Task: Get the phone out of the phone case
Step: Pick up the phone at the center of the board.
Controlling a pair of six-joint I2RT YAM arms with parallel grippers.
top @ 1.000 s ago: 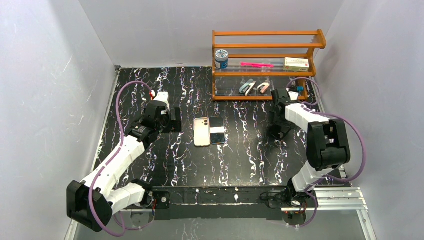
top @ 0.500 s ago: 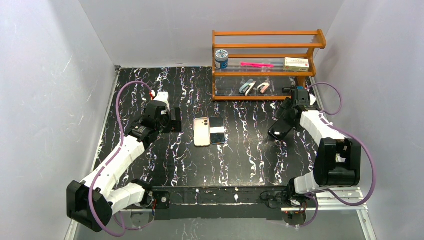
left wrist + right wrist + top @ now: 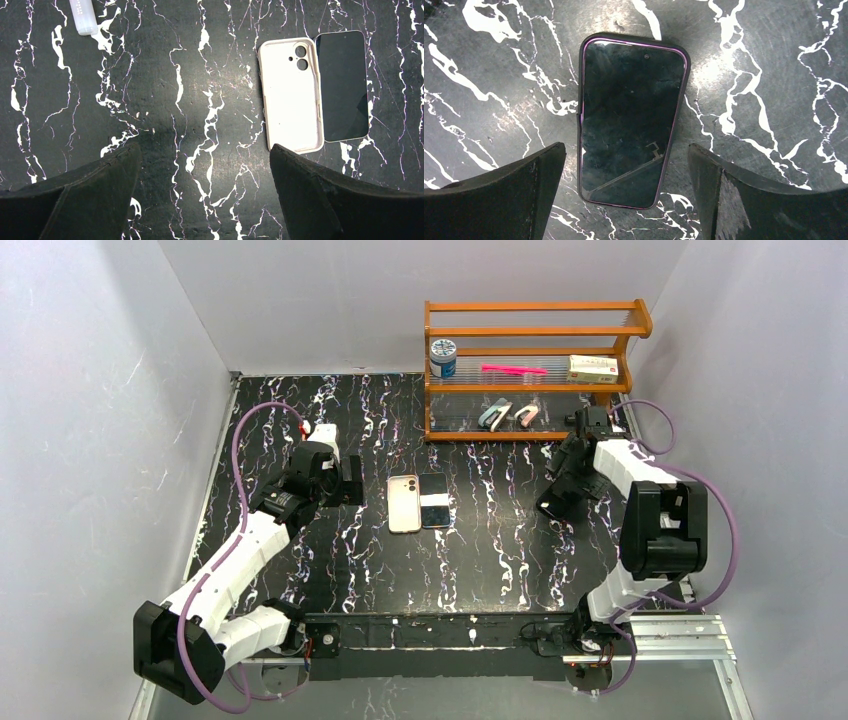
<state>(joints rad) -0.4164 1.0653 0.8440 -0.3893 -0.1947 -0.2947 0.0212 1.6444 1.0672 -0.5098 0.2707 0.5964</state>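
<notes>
A dark phone in a black case with a purple rim (image 3: 631, 120) lies flat, screen up, on the black marble table (image 3: 774, 60). My right gripper (image 3: 626, 146) is open above it, one finger on each side of its near end, not touching. In the top view this phone (image 3: 553, 503) lies right of centre under my right gripper (image 3: 566, 485). An empty white case (image 3: 291, 95) and a bare black phone (image 3: 342, 86) lie side by side; they also show at mid-table, case (image 3: 404, 504) and phone (image 3: 434, 500). My left gripper (image 3: 204, 150) is open and empty, left of them (image 3: 347, 486).
A wooden rack (image 3: 530, 390) stands at the back right, just behind my right wrist, holding a jar (image 3: 442, 357), a pink item, a box and two small staplers. A white tube (image 3: 83, 16) lies beyond my left gripper.
My right arm has barely shifted, and the gripper has turned a little, still low over the cased phone. The left arm, white case and bare phone have not moved.
</notes>
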